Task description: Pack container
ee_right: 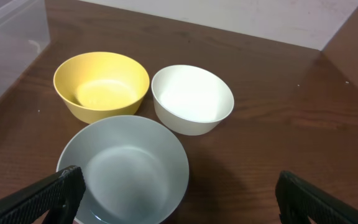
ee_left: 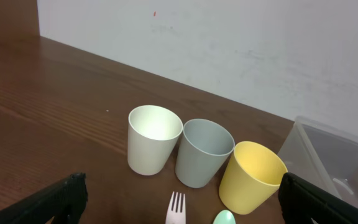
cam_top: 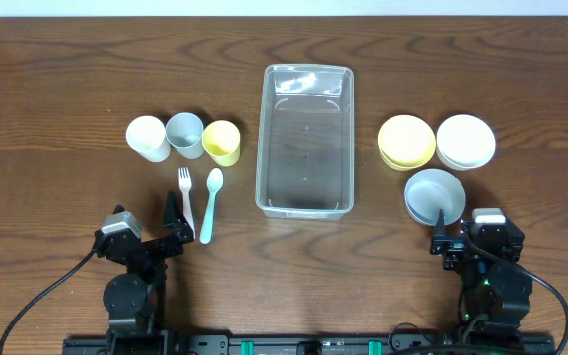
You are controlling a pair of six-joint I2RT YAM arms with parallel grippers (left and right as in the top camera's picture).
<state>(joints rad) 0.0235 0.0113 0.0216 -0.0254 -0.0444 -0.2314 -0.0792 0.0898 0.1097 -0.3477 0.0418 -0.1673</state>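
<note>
The clear plastic container (cam_top: 261, 148) stands empty at the table's middle. It also shows in the left wrist view (ee_left: 337, 155) and in the right wrist view (ee_right: 8, 43). To its left stand a white cup (cam_top: 147, 137), a grey cup (cam_top: 184, 134) and a yellow cup (cam_top: 221, 142), with a white fork (cam_top: 186, 197) and a mint spoon (cam_top: 211, 202) in front of them. To its right are a yellow bowl (cam_top: 406, 141), a white bowl (cam_top: 465, 141) and a grey bowl (cam_top: 434, 194). My left gripper (cam_top: 173, 229) is open and empty just left of the fork's handle. My right gripper (cam_top: 461, 239) is open and empty, near the grey bowl (ee_right: 123, 168).
A white wall runs along the table's far edge (ee_left: 229, 50). Both arm bases stand at the front edge, with cables trailing off to the sides.
</note>
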